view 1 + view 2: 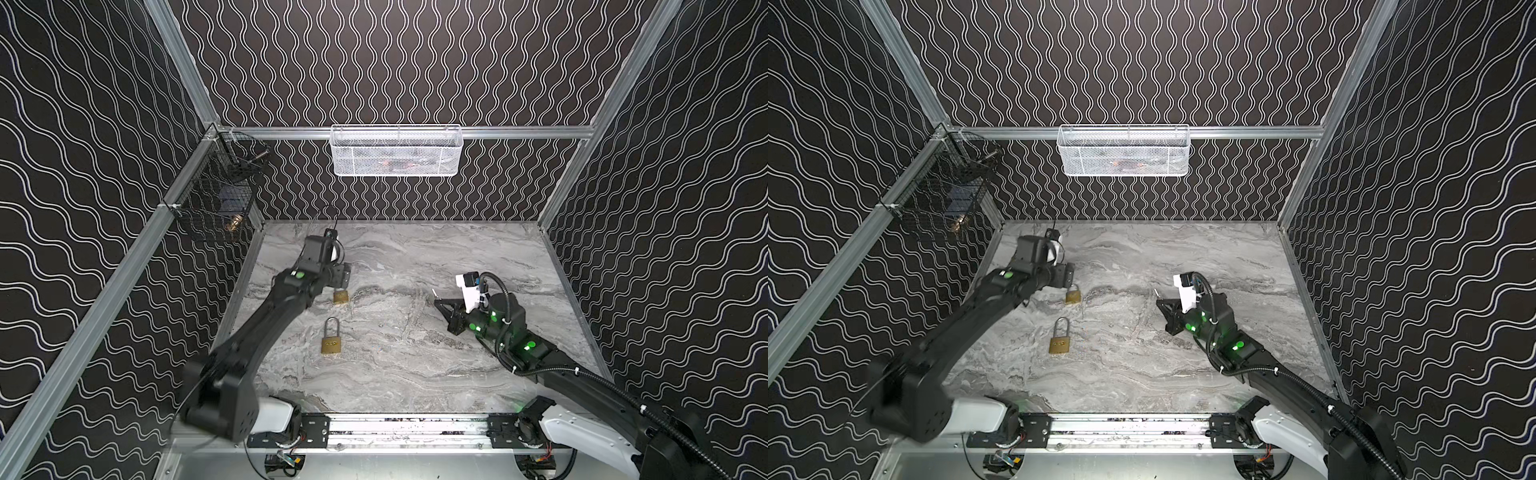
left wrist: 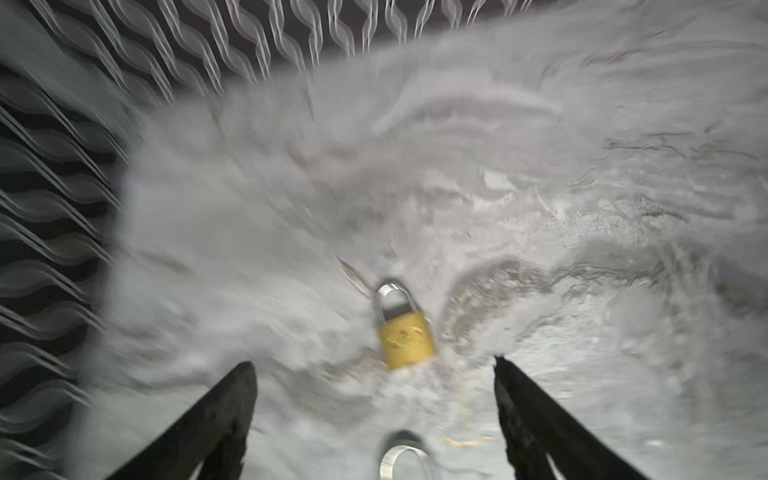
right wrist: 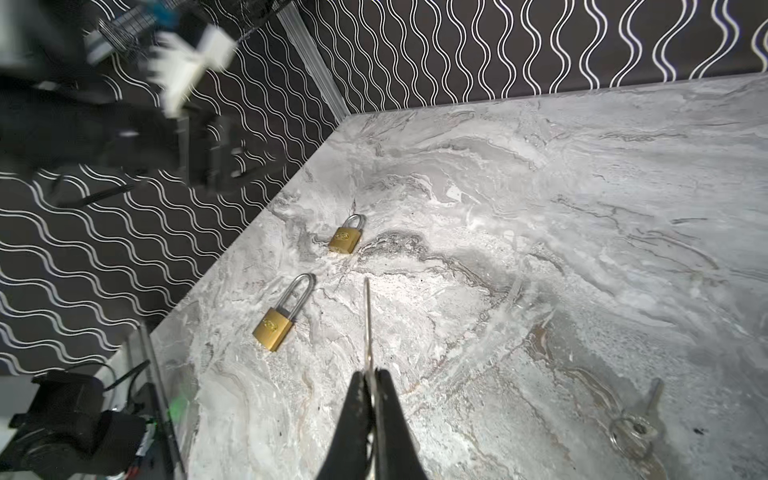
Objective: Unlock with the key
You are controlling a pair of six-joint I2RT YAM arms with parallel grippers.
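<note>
I'm watching left gripper [image 2: 372,363] hanging spread over short lock [image 1: 340,296], far left | long lock [image 1: 329,345] lying just nearer, apart | right gripper [image 3: 368,376] pinching key [image 3: 367,324] on the right, blade pointing left

walls [image 1: 395,62]: black, white wavy lines | tabletop [image 1: 415,370]: grey marble | white mesh basket [image 1: 395,154]: on back rail [image 1: 519,132]

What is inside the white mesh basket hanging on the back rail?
Through the wall of the white mesh basket, a reddish shape lies on the bottom. The mesh blurs it, so what it is cannot be told.
</note>
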